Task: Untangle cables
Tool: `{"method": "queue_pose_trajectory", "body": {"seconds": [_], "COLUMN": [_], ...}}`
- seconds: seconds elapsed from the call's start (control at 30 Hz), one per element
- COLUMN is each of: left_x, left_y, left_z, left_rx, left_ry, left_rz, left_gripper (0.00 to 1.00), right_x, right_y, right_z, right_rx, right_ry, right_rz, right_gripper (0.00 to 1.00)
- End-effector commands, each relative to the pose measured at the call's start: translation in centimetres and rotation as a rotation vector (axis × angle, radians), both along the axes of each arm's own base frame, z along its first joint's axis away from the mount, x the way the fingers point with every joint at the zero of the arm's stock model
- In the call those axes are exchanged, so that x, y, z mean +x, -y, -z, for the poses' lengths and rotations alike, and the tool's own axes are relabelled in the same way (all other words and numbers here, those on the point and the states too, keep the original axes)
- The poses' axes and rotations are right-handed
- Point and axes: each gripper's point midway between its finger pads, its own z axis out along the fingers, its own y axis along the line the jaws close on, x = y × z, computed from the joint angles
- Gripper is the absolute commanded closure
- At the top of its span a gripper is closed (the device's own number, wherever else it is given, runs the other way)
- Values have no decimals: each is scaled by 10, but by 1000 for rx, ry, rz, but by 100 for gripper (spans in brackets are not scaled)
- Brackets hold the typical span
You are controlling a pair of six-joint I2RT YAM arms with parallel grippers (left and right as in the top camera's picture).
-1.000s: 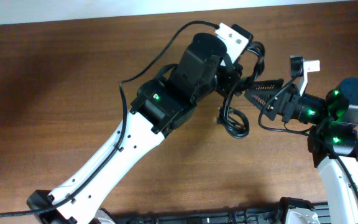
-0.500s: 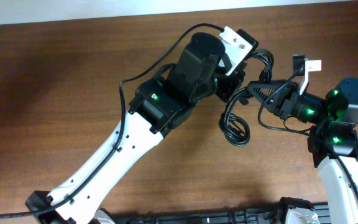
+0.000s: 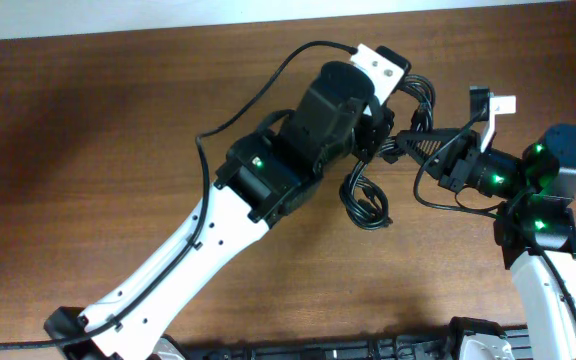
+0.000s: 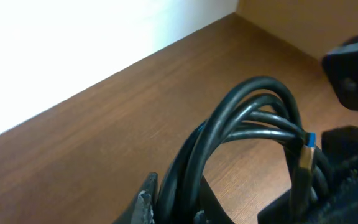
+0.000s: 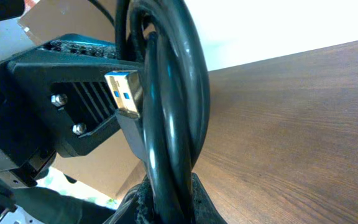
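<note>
The cables (image 3: 364, 206) are a bundle of thin black cords held above the wooden table between both arms. One loop hangs down and others arch up near the left wrist. My left gripper (image 3: 379, 128) is shut on the cables (image 4: 253, 118) low in its view, and a plug with a blue tip (image 4: 307, 154) hangs beside the strands. My right gripper (image 3: 404, 144) comes in from the right and is shut on the cables (image 5: 169, 106), pinched between its pads (image 5: 194, 198). A silvery plug with a blue insert (image 5: 124, 93) lies against the bundle.
The wooden table (image 3: 98, 130) spreads out to the left and in front. A pale wall runs along its far edge (image 3: 168, 20). The left gripper's black body (image 5: 55, 118) sits close behind the bundle in the right wrist view.
My right gripper has gone from open to shut on the cables. The hanging loop has swung a little left and up, and the left arm has shifted slightly.
</note>
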Motion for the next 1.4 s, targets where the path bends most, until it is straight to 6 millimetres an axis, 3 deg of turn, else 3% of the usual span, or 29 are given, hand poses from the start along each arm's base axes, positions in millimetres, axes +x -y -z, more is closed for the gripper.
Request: {"method": "queue_pose_trajectory", "body": {"seconds": [0.0,0.07,0.13,0.27,0.43,0.67,0.9,0.97,1.03,1.23,1.37], "left_x": [28,27,27,25,23,8,-21,-31,-39,-42,-43], "left_y": [-42,-43,-44,-46,-48,-46,-25,-19,-15,-18,-19], "left_z": [-24,-21,-20,-15,-8,-10,-9,-6,-3,4,6], "left_rx": [-52,-43,-38,-18,-29,-56,-44,-26,-7,25,34], "left_ry": [50,45,40,27,-19,-68,-114,-117,-122,-139,-141], "left_rz": [-250,-250,-250,-254,-277,-225,-1,80,142,151,153], "left_gripper": [62,34,22,9,0,0,29,28,21,21,40], "right_x": [-8,-8,-8,-5,0,19,22,22,21,19,13], "right_y": [-4,-4,-4,-3,0,14,16,16,16,14,10], "right_z": [-7,-7,-7,-7,-6,-4,-28,-32,-36,-43,-52], "right_rx": [-10,-10,-10,-12,-16,-32,-19,-9,3,32,43], "right_ry": [43,44,43,42,40,33,136,143,150,146,176], "right_rz": [-43,-42,-42,-24,8,146,167,166,163,148,113], "right_gripper": [96,96,96,96,96,96,96,96,96,96,96]}}
